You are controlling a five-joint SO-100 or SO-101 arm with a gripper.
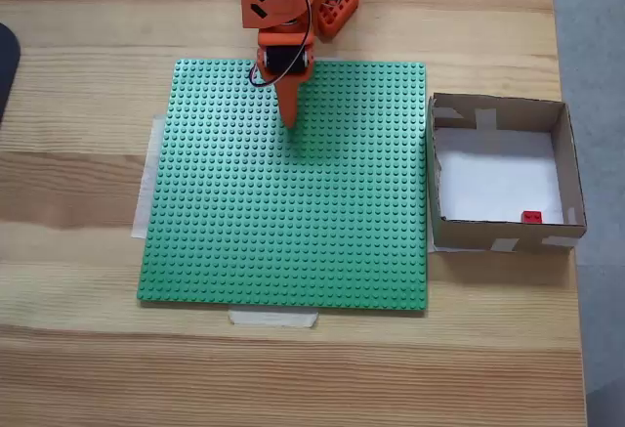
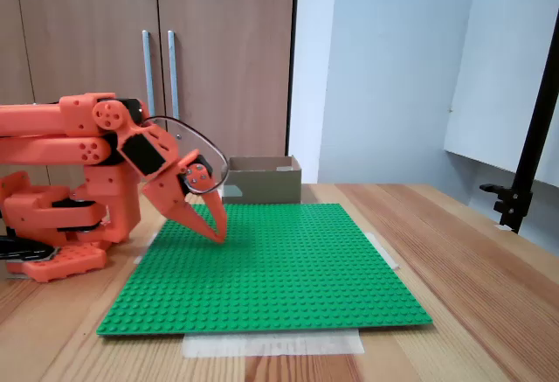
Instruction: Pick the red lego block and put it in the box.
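Both fixed views suggest the job is done: red lego block [image 1: 531, 216] in the box [image 1: 569, 168], gripper [image 1: 291, 120] (fingers together, empty) parked over the green baseplate [image 1: 293, 241].

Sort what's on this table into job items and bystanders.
Job: red lego block, lying inside the box; gripper, shut, tip down over the baseplate.
Bystanders: green baseplate, tape strips at its edges, wooden cabinet.
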